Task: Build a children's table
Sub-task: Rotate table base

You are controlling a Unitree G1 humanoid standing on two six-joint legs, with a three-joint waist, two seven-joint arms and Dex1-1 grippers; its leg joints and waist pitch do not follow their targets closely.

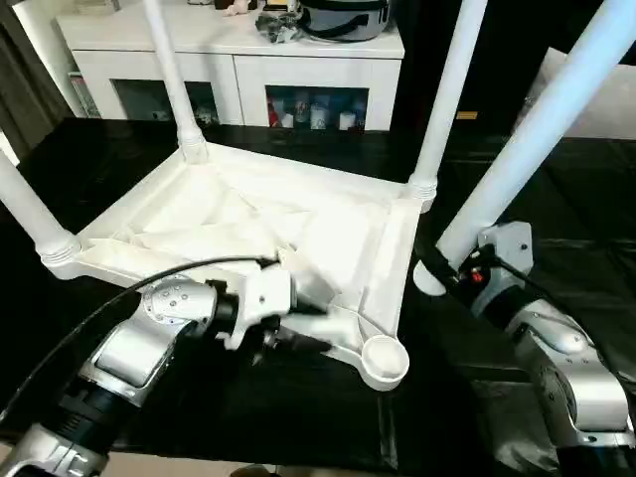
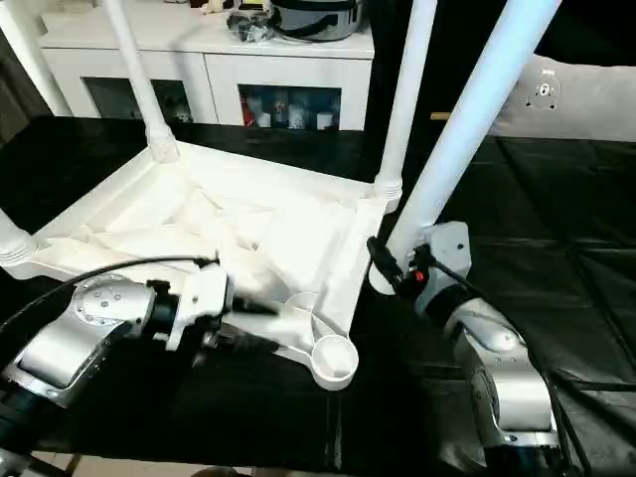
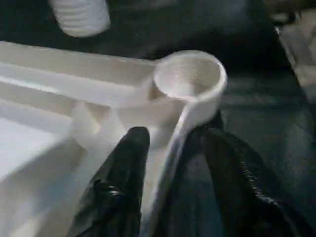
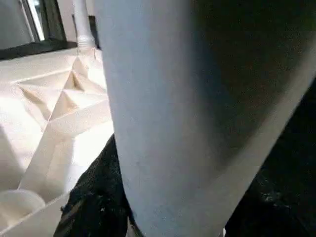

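- Your small all-white plastic children's table [image 1: 288, 224] lies upside down on the black-covered bench [image 1: 298, 417], ribbed underside up, filling the middle of the head view from 9 o'clock to 3 o'clock.
- 3 long round tapered white legs stand in its corner sockets: at 11 o'clock [image 1: 174, 79], 1 o'clock [image 1: 449, 94] and 9 o'clock [image 1: 30, 214].
- The empty round corner socket [image 1: 383, 360] sits at 5 o'clock of the top.
- Your left pincer [image 3: 170, 158] straddles the table's rim just beside that socket, 1 black finger [image 3: 123, 168] inside the rim and the other outside; you cannot tell whether it pinches the rim.
- Your right pincer [image 1: 437, 270], at 3 o'clock, is clamped on the 4th white leg [image 1: 542, 124], which tilts up toward 1 o'clock, its lower end near the empty socket, not in it.
- A white cabinet with glass doors [image 1: 238, 75] stands behind at 12 o'clock.
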